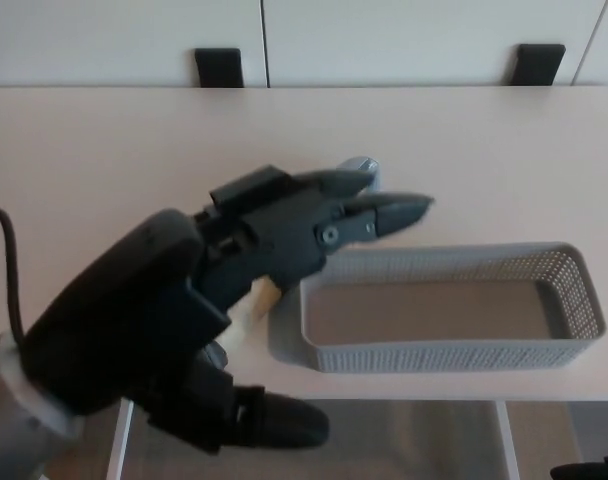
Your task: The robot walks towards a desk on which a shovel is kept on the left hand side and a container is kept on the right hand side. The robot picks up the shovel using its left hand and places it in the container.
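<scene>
Black left hand (254, 240) spread wide, holding nothing, above silver metal shovel (362, 166) with tape-wrapped handle; grey perforated plastic container (444, 352) beside it on pale table (104, 150)

single head view, looking steeply down, desk (104, 150) close, far edge at top

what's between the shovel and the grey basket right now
Nothing shows between them in the head view: the shovel, mostly hidden under the open left hand, lies against the basket's far-left corner.
</scene>
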`<state>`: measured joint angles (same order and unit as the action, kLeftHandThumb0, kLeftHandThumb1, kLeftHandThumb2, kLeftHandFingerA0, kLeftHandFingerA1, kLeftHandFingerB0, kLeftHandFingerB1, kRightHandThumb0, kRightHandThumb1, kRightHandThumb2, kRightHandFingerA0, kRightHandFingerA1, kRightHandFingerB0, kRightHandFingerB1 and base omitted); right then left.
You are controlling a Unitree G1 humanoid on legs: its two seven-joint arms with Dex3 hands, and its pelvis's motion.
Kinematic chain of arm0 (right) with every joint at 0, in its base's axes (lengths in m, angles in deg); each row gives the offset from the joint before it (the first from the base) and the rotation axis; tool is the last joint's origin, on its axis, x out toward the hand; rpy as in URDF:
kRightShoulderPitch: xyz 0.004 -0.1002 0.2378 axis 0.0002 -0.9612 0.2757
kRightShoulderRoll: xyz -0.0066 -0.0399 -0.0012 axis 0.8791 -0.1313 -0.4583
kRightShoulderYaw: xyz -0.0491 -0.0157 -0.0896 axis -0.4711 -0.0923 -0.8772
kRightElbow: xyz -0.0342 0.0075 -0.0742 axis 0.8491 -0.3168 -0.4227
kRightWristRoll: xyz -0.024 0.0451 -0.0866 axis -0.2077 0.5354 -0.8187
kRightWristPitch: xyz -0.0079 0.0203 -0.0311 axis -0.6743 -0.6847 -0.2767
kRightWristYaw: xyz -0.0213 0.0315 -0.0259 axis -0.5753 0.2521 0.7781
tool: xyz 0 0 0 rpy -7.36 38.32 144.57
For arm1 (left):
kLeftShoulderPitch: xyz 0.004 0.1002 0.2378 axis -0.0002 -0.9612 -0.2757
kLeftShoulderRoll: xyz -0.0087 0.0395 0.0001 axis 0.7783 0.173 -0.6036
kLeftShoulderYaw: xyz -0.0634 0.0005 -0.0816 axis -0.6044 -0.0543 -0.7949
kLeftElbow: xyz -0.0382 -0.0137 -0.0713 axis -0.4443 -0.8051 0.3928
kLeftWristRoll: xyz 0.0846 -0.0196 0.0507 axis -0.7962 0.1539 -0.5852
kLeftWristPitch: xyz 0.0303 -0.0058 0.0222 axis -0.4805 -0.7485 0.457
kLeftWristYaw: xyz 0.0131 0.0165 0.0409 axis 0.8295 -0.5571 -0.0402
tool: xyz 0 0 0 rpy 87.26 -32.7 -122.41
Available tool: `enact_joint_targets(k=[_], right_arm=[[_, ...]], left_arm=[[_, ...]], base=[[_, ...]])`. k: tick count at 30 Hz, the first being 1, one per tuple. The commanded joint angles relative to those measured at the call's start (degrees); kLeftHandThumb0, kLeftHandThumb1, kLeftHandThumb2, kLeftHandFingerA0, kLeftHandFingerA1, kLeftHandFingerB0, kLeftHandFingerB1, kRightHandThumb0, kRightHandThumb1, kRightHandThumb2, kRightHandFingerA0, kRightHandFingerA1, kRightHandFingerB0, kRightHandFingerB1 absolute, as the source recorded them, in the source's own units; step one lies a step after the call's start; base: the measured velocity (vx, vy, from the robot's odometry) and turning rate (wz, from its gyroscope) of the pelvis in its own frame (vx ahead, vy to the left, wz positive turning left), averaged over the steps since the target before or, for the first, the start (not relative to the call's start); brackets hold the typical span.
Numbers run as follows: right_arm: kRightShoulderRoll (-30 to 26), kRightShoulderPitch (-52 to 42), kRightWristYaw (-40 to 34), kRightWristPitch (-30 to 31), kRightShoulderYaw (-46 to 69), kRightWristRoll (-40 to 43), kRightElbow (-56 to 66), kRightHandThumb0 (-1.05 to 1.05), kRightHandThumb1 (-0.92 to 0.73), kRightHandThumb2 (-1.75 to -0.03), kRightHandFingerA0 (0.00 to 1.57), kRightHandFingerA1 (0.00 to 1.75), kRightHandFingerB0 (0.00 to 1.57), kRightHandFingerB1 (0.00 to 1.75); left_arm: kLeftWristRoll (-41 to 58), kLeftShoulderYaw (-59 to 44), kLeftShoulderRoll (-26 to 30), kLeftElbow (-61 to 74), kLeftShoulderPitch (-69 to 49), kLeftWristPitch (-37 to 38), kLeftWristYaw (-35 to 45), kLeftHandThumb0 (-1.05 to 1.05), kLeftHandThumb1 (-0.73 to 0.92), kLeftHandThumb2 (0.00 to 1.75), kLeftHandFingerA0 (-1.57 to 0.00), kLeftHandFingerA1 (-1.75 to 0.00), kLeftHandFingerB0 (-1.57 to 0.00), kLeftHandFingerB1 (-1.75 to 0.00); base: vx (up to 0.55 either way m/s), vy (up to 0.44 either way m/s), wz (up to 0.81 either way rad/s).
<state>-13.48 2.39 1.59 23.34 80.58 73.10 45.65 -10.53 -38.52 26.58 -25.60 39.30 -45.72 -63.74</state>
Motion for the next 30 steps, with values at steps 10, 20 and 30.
enact_joint_targets(k=[10, 20, 30], right_arm=[[-1.55, 0.0, 0.65, -0.12, -0.32, -0.77, -0.19, -0.27, -0.63, -0.58, 0.62, 0.55, 0.42, 0.45], [-1.79, -0.71, 0.61, -0.13, -0.34, -0.89, 1.0, -0.24, -0.62, -0.57, 0.62, 0.55, 0.43, 0.45], [-2.34, -0.6, 1.22, -0.92, -0.52, -1.14, 0.39, -0.25, -0.63, -0.58, 0.61, 0.53, 0.43, 0.45]], left_arm=[[-40.74, 10.11, -1.69, -28.08, 6.49, -19.81, -16.56, -0.38, 0.29, 0.69, 0.0, -0.25, -0.03, -0.23], [-41.82, 14.19, -5.54, -33.89, 4.73, -19.76, -20.19, -0.37, 0.32, 0.51, 0.0, -0.21, -0.06, -0.24], [-44.17, 16.58, -7.41, -36.38, 4.83, -21.01, -20.35, -0.35, 0.33, 0.51, 0.0, -0.15, -0.02, -0.25]], base=[[0.0, 0.0, 0.0], [0.0, 0.0, 0.0], [0.0, 0.0, 0.0]])
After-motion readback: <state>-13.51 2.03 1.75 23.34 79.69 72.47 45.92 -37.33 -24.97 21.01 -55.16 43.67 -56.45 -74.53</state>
